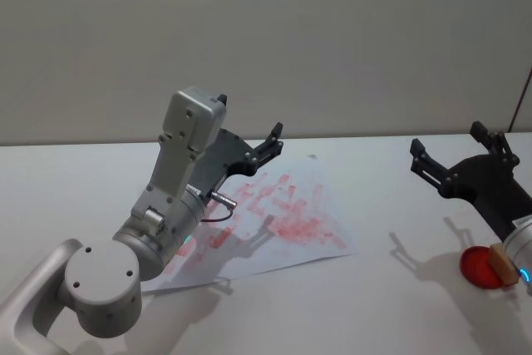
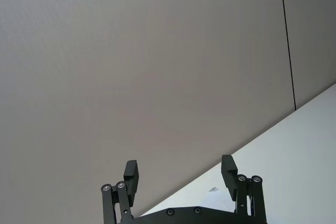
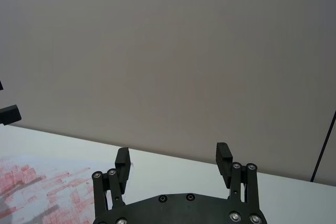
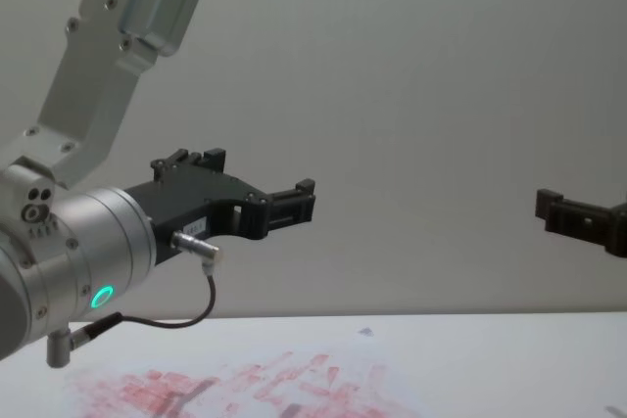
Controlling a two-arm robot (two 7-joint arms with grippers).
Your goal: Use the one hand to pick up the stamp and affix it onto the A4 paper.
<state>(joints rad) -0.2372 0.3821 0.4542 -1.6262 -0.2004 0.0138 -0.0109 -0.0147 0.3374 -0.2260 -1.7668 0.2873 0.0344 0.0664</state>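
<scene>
Stamp (image 1: pixel 502 264) on red pad (image 1: pixel 480 268)

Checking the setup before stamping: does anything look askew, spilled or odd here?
The A4 paper lies at an angle, crowded with smeared, overlapping red imprints. The stamp rests on a red pad at the robot's right. Nothing looks spilled.

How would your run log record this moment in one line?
phase: before pickup | right tool: open, raised, empty | stamp: on red pad | A4 paper: red prints | left tool: open, above paper
</scene>
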